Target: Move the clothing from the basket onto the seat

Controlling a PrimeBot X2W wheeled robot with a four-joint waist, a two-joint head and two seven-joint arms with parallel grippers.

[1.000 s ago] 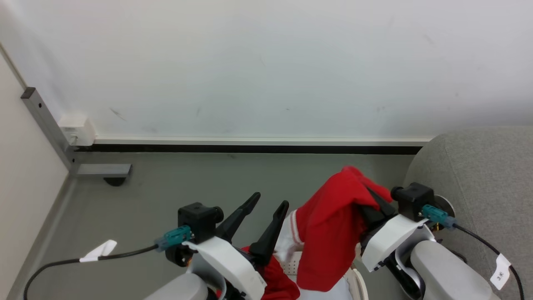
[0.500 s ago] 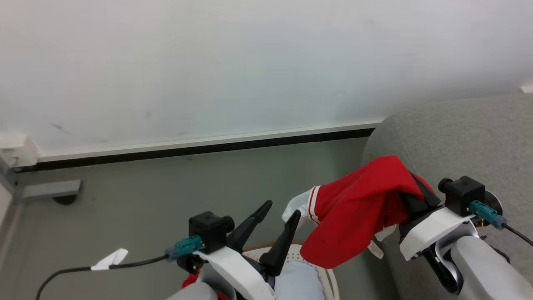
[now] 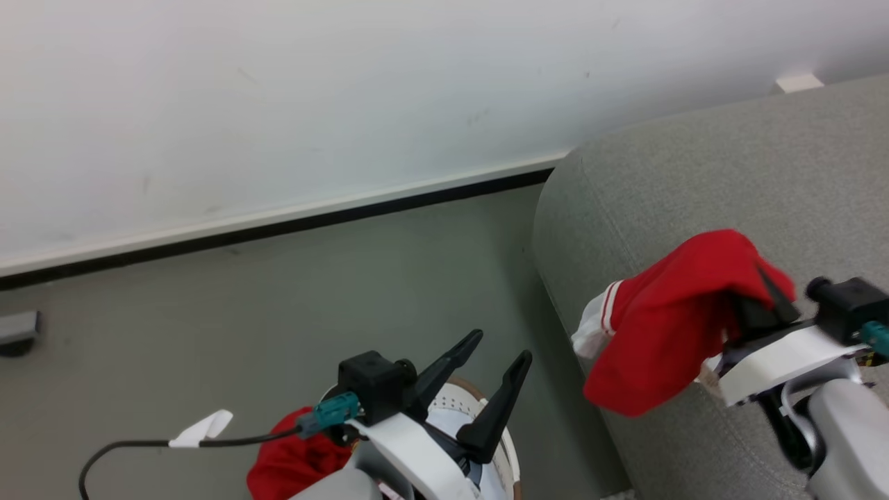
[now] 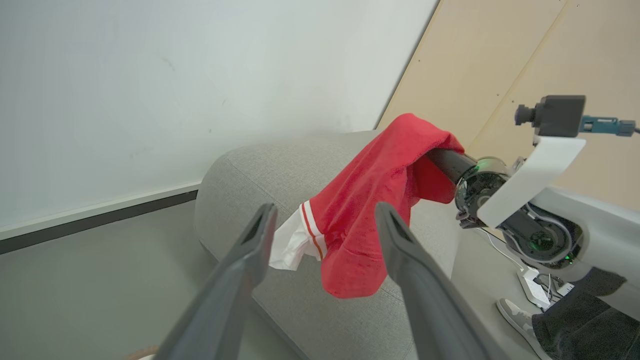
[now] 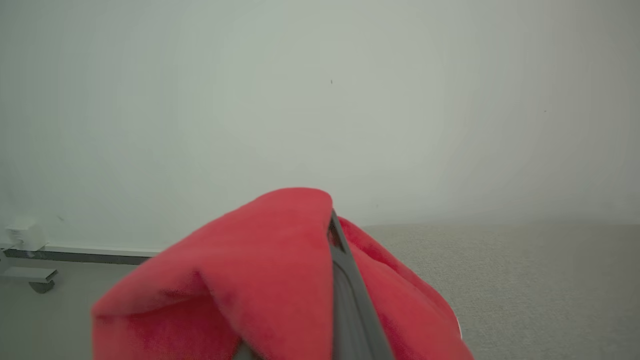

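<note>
The red garment [image 3: 667, 333] now hangs in the air over the rounded front edge of the seat [image 3: 729, 173], at about 3 o'clock in the head view. Its white-striped trim points toward 9 o'clock and its lowest fold is close above the grey fabric, though I cannot tell whether it touches. One second ago the same garment hung above the basket, and the seat was only a corner at the right border. Since then the whole picture has slid, which suggests the robot has turned its body toward the seat and carried the cloth along. The right tool [image 3: 764, 295] holds the garment. In the right wrist view one dark finger comes out of the red folds, which drape on both sides, so the grip looks firm. The left tool [image 3: 500, 346], at 6 o'clock, stands wide with nothing between its fingers, as it did before. Under it the basket [image 3: 458, 406] shows a little of its holed wall. A second red piece [image 3: 292, 451] lies at 7 o'clock, but I cannot tell if it is inside the basket or over the rim. I judge that the carry is nearly finished: what remains is to go further over the cushion, lower and release, then return for the second piece.
</note>
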